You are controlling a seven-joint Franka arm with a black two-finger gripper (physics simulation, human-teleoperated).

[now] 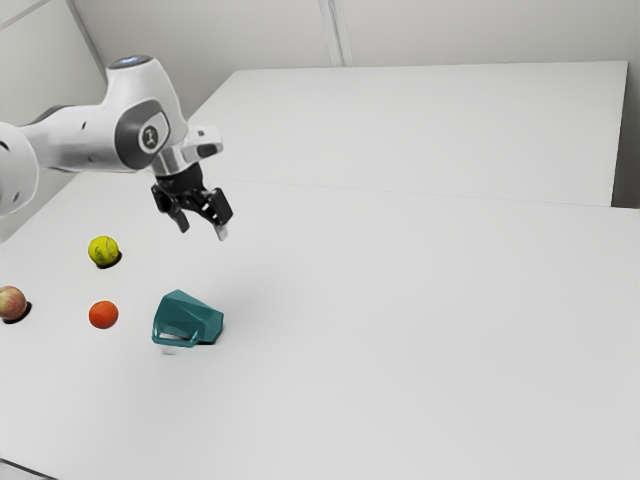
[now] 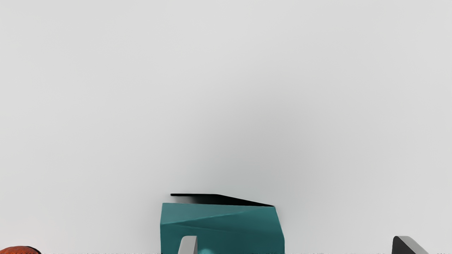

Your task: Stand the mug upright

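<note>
The gripper [image 1: 203,231] is hovering above the table [image 1: 400,330], its fingers [image 2: 188,246] standing wide apart and gripping nothing. The teal mug [image 1: 188,318] is lying on its side below the gripper, toward the exterior camera. The wrist view's edge is cutting the mug off, and one finger is hiding a little of it. Its long axis is running roughly along the line between the fingers, its handle [image 1: 176,343] facing the exterior camera. Which end is forming the mouth, I cannot tell.
</note>
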